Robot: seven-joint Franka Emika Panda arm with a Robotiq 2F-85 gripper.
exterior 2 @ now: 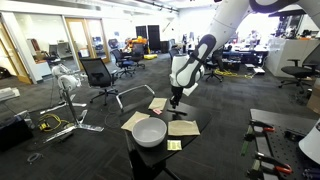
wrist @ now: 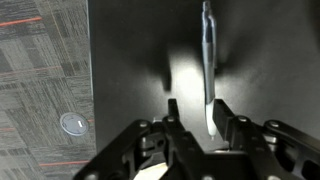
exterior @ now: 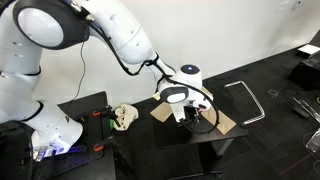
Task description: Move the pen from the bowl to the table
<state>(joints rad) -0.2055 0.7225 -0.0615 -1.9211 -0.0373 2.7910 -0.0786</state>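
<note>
Placing step: in an exterior view the bowl (exterior 2: 150,132) shows no pen, and the gripper (exterior 2: 175,99) sits low just to its right. Wrist view has the pen (wrist: 207,70) over the black table (wrist: 130,60), near end between the fingertips; the claw is partly open, gap wider than the pen, so nothing is clamped and the next move is probably a straight lift clear. Can't tell if the pen lies flat; its far end is just in view at the top.
</note>
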